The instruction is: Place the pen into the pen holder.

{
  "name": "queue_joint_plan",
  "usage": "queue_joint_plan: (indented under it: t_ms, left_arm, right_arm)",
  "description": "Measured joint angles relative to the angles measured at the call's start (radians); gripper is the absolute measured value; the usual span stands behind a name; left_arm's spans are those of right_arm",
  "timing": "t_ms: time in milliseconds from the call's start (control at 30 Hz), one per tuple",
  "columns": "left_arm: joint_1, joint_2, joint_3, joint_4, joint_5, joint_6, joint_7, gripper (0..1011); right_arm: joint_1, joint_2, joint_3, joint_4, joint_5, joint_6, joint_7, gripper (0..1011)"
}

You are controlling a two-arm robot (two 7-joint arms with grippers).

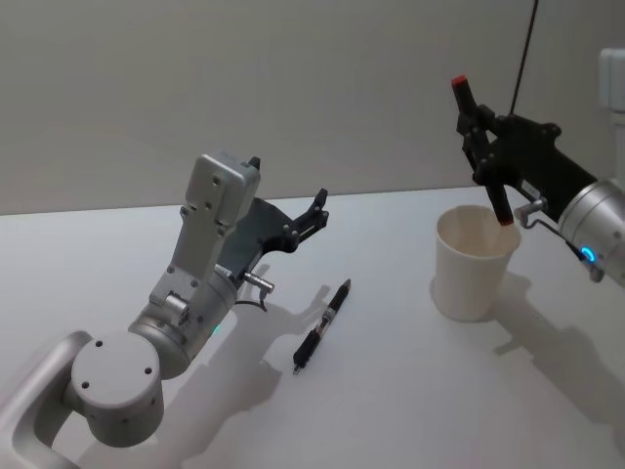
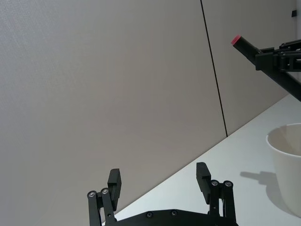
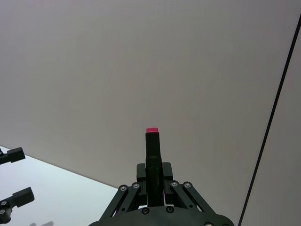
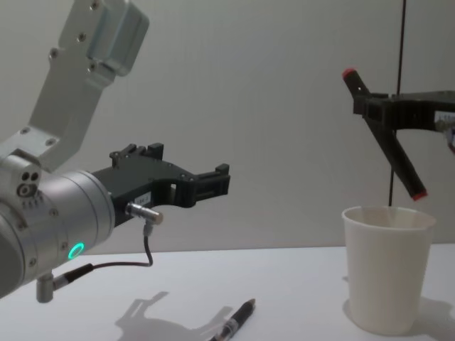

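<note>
The right gripper has its fingers closed narrow around a black pen with red ends. It grips the pen in the upper half. The pen is tilted, and its lower red end hangs just above the rim of the pen holder, not yet inside (the chest view shows a small gap over the rim). In the head view the pen holder stands upright on the table at about 3 o'clock from the centre.

The picking and carrying seem done. What is left is to lower the pen into the opening and let it go.

A second pen lies flat on the table, well apart from the pen holder at about its 8 o'clock. The left gripper hovers at 10 o'clock from this pen, its fingers wide and holding nothing.
</note>
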Motion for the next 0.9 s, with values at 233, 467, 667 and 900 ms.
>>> queue_joint_plan:
  t_ms: [233,467,667,900]
  left_arm:
    - [0.000,0.000,0.000,0.000,0.000,0.000,0.000,1001]
    - [0.000,0.000,0.000,0.000,0.000,0.000,0.000,1001]
    - [0.000,0.000,0.000,0.000,0.000,0.000,0.000,1001]
    - [0.000,0.000,0.000,0.000,0.000,0.000,0.000,1001]
  right_arm:
    - [-0.003,-0.006,-0.007,0.008,-0.013,-0.003,-0.001,181]
    - [-0.009,-0.011,-0.016,0.022,-0.030,-0.012,0.003,180]
    - [-0.012,-0.017,-0.024,0.034,-0.045,-0.020,0.006,180]
    - [-0.014,-0.026,-0.034,0.048,-0.066,-0.030,0.006,180]
